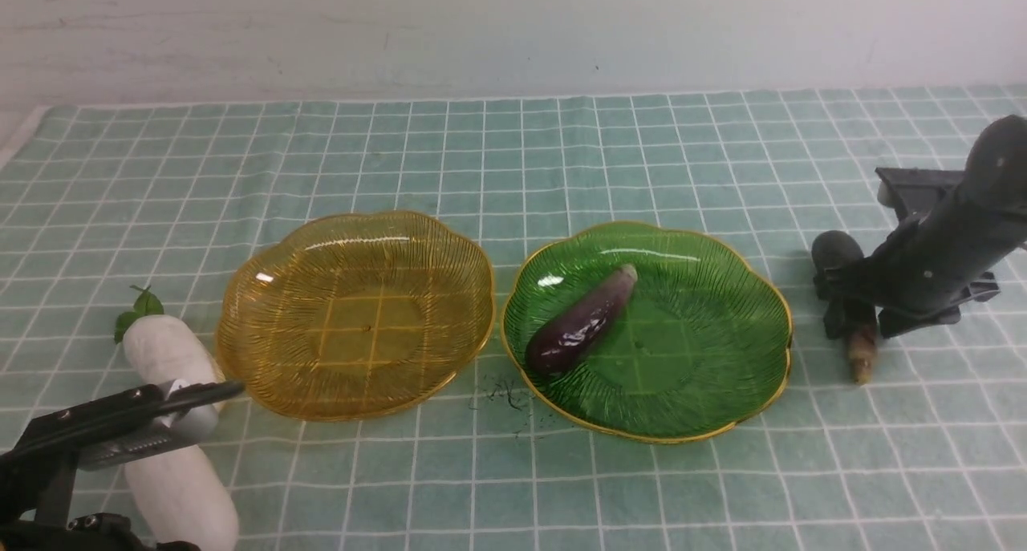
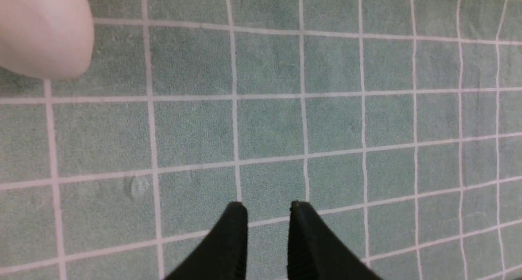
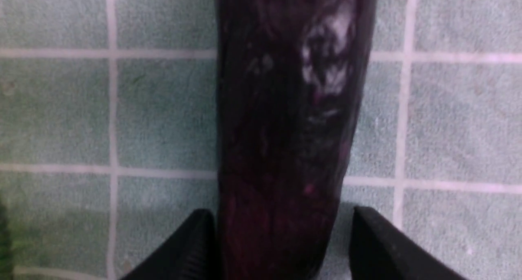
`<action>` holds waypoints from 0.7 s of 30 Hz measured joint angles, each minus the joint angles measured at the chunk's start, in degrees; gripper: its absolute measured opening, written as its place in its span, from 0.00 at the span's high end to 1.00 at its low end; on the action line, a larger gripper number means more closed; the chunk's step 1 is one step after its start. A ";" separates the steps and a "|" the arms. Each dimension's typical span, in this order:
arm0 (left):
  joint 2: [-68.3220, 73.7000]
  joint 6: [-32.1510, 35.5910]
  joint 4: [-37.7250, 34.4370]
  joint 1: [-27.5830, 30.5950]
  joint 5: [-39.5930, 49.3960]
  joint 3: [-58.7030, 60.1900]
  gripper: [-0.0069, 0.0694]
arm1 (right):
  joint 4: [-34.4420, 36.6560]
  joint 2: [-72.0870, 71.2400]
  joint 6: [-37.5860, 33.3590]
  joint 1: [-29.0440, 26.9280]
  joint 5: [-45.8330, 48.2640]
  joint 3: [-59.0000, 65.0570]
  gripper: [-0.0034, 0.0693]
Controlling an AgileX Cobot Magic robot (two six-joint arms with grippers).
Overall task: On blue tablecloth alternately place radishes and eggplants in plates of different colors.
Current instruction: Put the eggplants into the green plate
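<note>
Blue tablecloth (image 1: 513, 150) covers the whole work area. Amber plate (image 1: 357, 314) sits center-left w/ nothing in it. Green plate (image 1: 706, 350) is at its 3 o'clock, rims close together but apart. One eggplant (image 1: 582, 320) lies in the green plate's 9 o'clock half, stem end toward 1 o'clock, fat end toward 7.

Second eggplant (image 3: 285, 109) lies on the cloth at 3 o'clock of the green plate, near the rim but not touching, pale stem end toward 6 o'clock. Right tool (image 3: 279, 219) is down over it, jaws parted & straddling the body. One finger looks pressed to the skin; the other has a sliver of cloth showing btwn it & the eggplant (so not clamped).

Two radishes lie end to end on the cloth at 8 o'clock of the amber plate, the farther one just beside its rim, green leaves (image 1: 136, 310) at its 12 o'clock end. Left tool (image 2: 267, 206) crosses in front of where the two radishes meet in the front view. Its wrist view shows the jaws a narrow gap apart, nothing btwn them, only cloth beneath, w/ a radish's rounded white end off to one side. Can't tell whether the tool touches either radish.
</note>
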 joint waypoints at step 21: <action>0.00 0.00 0.00 0.00 0.00 0.00 0.73 | 14.12 -6.50 -4.06 10.76 19.01 -6.55 0.59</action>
